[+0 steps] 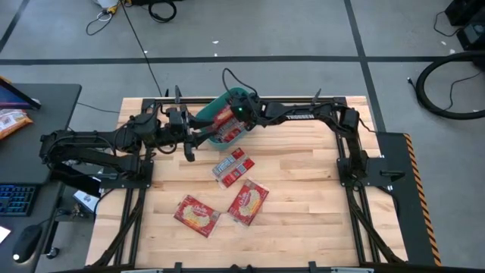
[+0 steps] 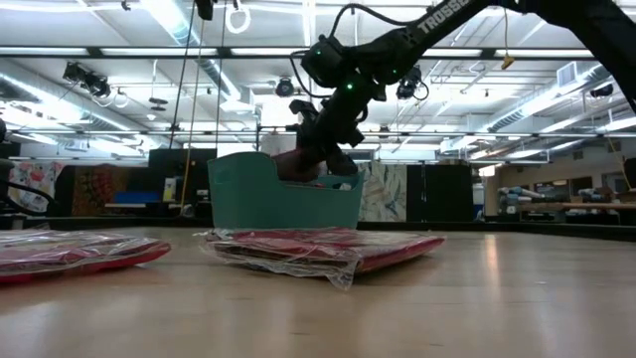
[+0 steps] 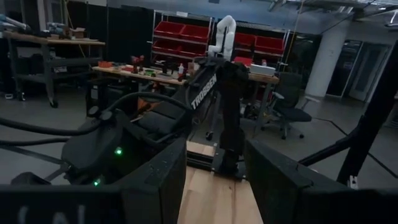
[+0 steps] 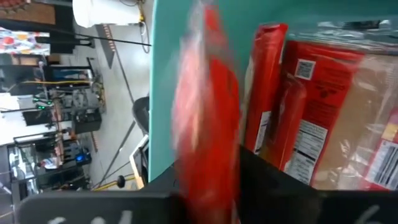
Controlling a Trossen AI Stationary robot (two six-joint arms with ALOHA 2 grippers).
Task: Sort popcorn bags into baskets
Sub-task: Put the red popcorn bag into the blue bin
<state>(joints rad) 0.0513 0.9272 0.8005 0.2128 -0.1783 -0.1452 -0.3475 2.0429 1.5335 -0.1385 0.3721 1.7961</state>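
My right gripper point(image 1: 233, 115) over the teal basket point(image 1: 244, 135), a red popcorn bag point(image 4: 208, 112) between its fingers.

The bag stands on edge inside the basket beside other packets point(image 4: 323, 112) (whether I grip it or it's slipping free, I cannot tell). My left gripper point(image 1: 189, 144) waits open high above the table. Three more bags lie on the counter point(image 1: 303, 197): one point(image 1: 233, 164) nearest the basket, two point(image 1: 248, 202) point(image 1: 196, 214) further out.

"TROSSEN" runs in white letters along the right arm point(image 3: 205, 93), readable in the left wrist, low and high views; print on the popcorn bags point(image 4: 323, 106) is too small to read.
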